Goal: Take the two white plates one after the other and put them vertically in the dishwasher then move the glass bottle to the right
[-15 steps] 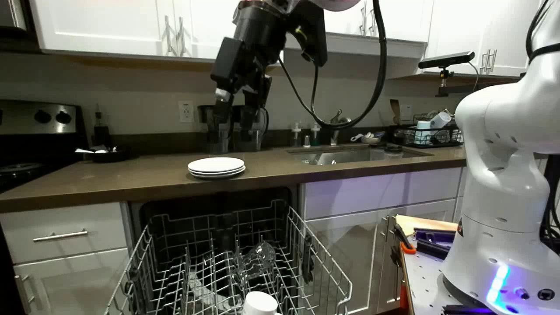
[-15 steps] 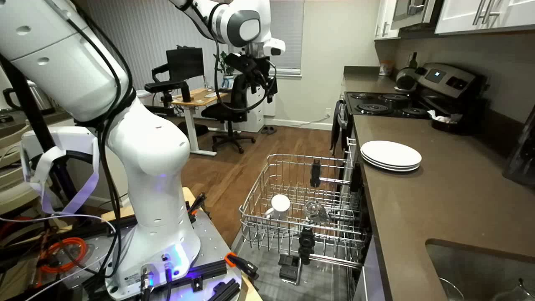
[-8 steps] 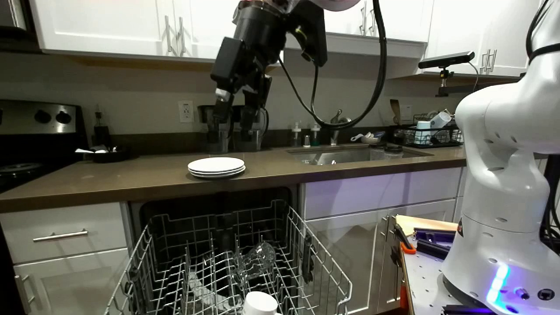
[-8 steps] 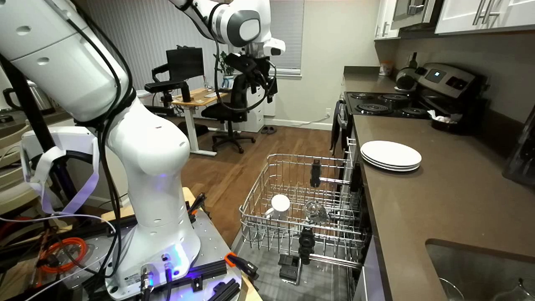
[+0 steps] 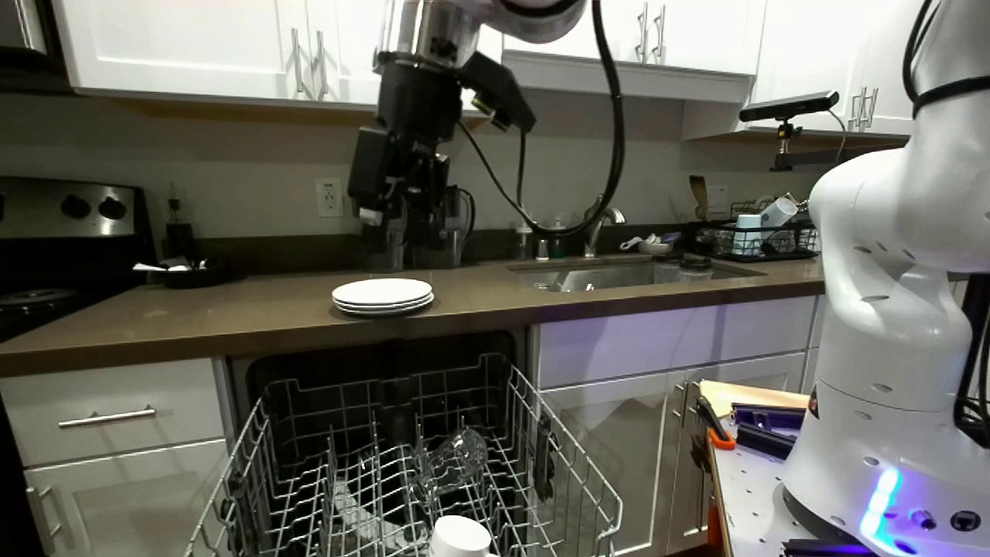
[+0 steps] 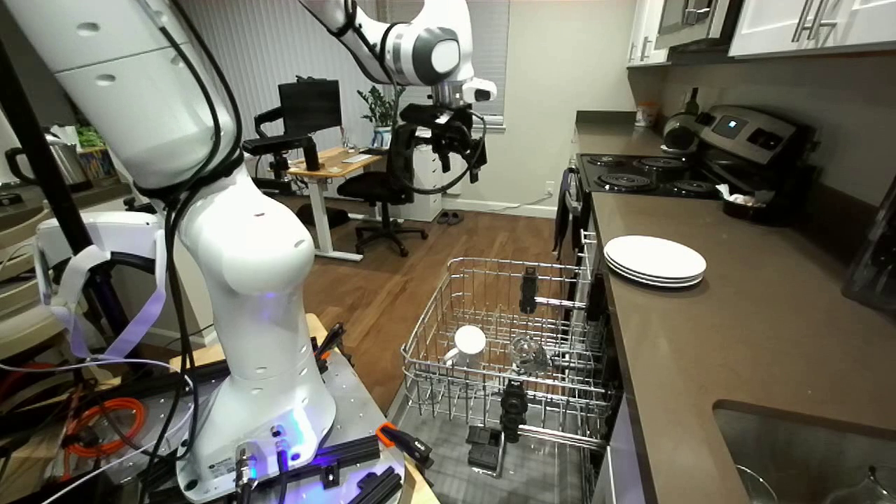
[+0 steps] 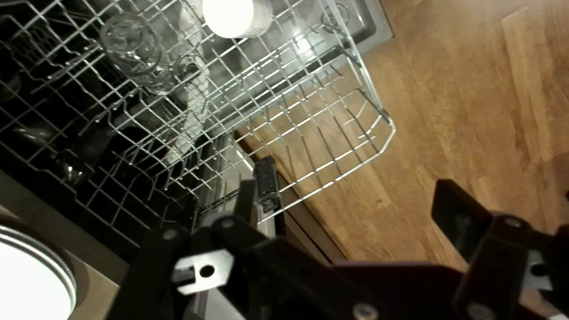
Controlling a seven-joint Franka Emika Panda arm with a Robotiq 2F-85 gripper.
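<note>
On the counter (image 6: 756,336): white plates (image 6: 654,259), stacked flat near the edge above the dishwasher (image 5: 317,362); whole in both exterior views, cut off at the wrist view's lower left corner.
White cup (image 6: 470,341): in the pulled-out wire rack (image 5: 564,431); its handle plain in an exterior view, mainly a bright round end in the wrist view.
Gripper (image 7: 346,195): fingers spread wide, floor (image 7: 378,209) and rack edge seen between them in the wrist view; its dark tips harder to make out in both exterior views.
Desk (image 6: 337,166), office chair (image 6: 378,185): in an exterior view alone.
Robot arm (image 5: 874,325): since half a second ago, its wrist end (image 5: 425,35) has come lower and leftward in an exterior view, gripper along with it.
Plates, rack, cup: placed as before.
</note>
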